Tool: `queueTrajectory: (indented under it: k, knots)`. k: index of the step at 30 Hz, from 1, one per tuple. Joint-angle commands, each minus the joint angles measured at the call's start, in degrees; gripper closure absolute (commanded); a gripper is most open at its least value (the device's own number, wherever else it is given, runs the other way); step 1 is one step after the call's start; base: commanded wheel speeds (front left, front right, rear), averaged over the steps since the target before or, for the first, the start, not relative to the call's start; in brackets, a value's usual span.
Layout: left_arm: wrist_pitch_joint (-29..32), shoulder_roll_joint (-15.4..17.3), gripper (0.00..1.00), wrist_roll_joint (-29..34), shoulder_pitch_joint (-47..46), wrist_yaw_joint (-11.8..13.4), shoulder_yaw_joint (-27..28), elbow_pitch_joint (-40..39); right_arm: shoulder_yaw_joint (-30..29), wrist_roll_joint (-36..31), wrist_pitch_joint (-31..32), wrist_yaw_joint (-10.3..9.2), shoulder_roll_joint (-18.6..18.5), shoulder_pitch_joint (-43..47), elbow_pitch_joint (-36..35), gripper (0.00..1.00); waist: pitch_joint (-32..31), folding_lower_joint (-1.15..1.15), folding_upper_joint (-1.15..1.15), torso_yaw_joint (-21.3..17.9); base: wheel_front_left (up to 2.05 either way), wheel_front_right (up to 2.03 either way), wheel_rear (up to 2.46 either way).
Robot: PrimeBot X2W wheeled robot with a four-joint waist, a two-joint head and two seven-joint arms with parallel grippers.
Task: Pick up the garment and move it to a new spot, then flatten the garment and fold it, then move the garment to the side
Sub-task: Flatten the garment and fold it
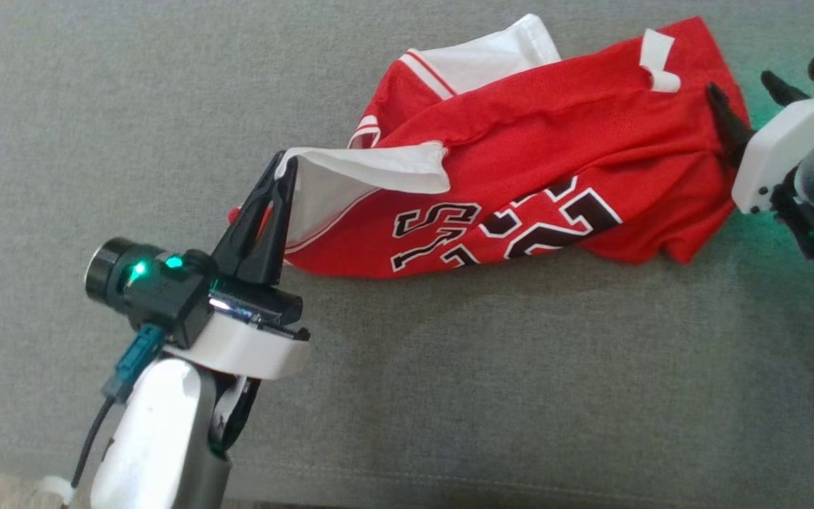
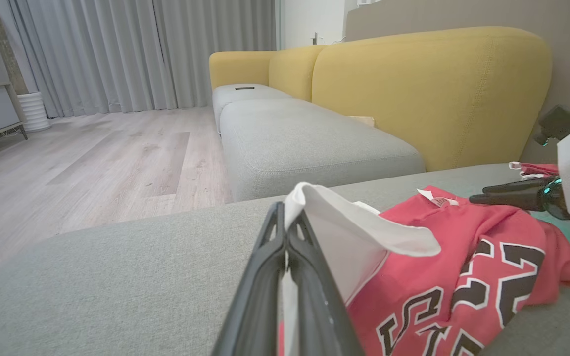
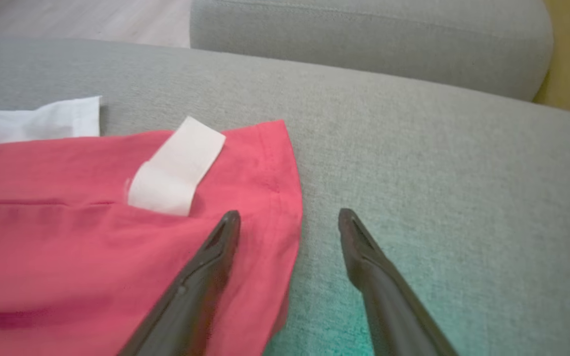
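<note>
The grey cushion (image 1: pixel 96 177), head view, carries the crumpled red garment (image 1: pixel 555 155). Left wrist view: the left gripper (image 2: pixel 285 222) is clamped on its white trim (image 2: pixel 364 222). Right wrist view: the right gripper (image 3: pixel 290 217) is spread wide and empty, straddling the hem (image 3: pixel 285 198). Risk: pulling by one corner bunches the fabric.

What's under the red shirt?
The shirt lies crumpled on a grey cushion, which shows all around it. A white flap folds over its red front. Anything beneath the bunched cloth is covered, so I cannot tell.
</note>
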Motion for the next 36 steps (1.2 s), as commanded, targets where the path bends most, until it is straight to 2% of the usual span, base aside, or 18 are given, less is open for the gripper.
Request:
queueTrajectory:
  k: [1,8,9,10,11,12,13,16,21,24,28,30,33,36]
  knots:
    - [-0.28,0.47,1.0,0.65,-2.29,-0.3,1.93,-1.8,1.58,2.02,0.53,0.37,-1.19,-0.91,-0.74,0.0,0.39,-0.01,0.0,0.49,0.0,0.0,0.0]
    - [-0.28,-0.09,1.0,1.44,-2.42,-0.75,1.67,-1.46,4.74,7.9,-0.53,0.37,-1.73,-1.02,2.21,0.0,0.63,-0.01,0.0,1.11,0.0,0.0,0.0]
    - [-0.28,-0.14,1.0,1.52,-2.48,-0.81,1.65,-1.41,5.23,8.51,-0.75,0.37,-1.71,-1.18,2.51,0.15,0.69,-0.01,0.0,1.15,0.0,0.0,0.0]
    - [-0.28,-0.18,1.0,1.58,-2.53,-0.86,1.66,-1.35,5.72,9.09,-1.09,0.37,-1.73,-1.36,2.7,0.45,0.71,-0.01,0.0,1.15,0.0,0.0,0.0]
    - [-0.28,-0.21,1.0,1.63,-2.56,-0.91,1.69,-1.26,6.16,9.6,-1.42,0.37,-1.73,-1.55,2.92,0.66,0.7,-0.01,0.0,1.14,0.0,0.0,0.0]
    - [-0.28,-0.23,1.0,1.68,-2.58,-0.96,1.72,-1.16,6.66,10.21,-1.74,0.37,-1.68,-1.71,3.04,0.94,0.67,-0.01,0.0,1.12,0.0,0.0,0.0]
    - [-0.28,-0.26,1.0,1.73,-2.58,-1.01,1.74,-1.05,7.2,10.87,-2.0,0.37,-1.66,-1.81,3.1,1.0,0.6,-0.01,0.0,1.11,0.0,0.0,0.0]
    - [-0.28,-0.34,1.0,1.78,-2.5,-1.14,1.82,-0.65,8.93,12.55,-3.06,0.37,-2.02,-2.16,3.09,1.0,0.22,-0.01,0.0,1.04,0.0,0.0,0.0]
    - [-0.28,0.0,1.0,1.78,-3.05,-1.21,4.17,-3.06,10.24,14.26,-10.94,0.37,-3.41,-3.55,2.36,1.0,-2.1,-0.01,0.0,-0.32,0.0,0.0,0.0]
    - [-0.28,0.19,1.0,1.39,-3.09,-1.2,5.73,-5.01,10.36,15.53,-13.31,0.37,-3.83,-3.38,1.23,1.0,-3.41,-0.01,0.0,-1.22,0.0,0.0,0.0]
    - [-0.28,-0.26,1.0,-0.87,-2.29,-1.23,9.37,-9.92,10.29,18.39,-17.36,0.37,-5.71,-1.75,-2.87,1.0,-6.17,-0.01,0.0,-3.27,0.0,0.0,0.0]
    - [-0.28,-0.73,1.0,-3.09,-1.27,-1.43,11.48,-13.6,9.32,20.46,-19.46,0.37,-7.85,0.4,-6.78,1.0,-7.84,-0.01,0.0,-4.81,0.0,0.0,0.0]
    - [-0.28,-0.45,1.0,-4.93,1.06,-1.77,11.18,-14.89,9.06,22.09,-18.84,0.37,-10.13,4.19,-11.6,1.0,-9.02,-0.01,0.0,-6.07,0.0,0.0,0.0]
    - [-0.28,1.55,1.0,-6.02,4.34,-1.99,8.29,-13.52,9.95,22.48,-16.12,0.37,-12.2,9.96,-16.38,1.0,-9.46,-0.01,0.0,-6.82,0.0,0.0,0.0]
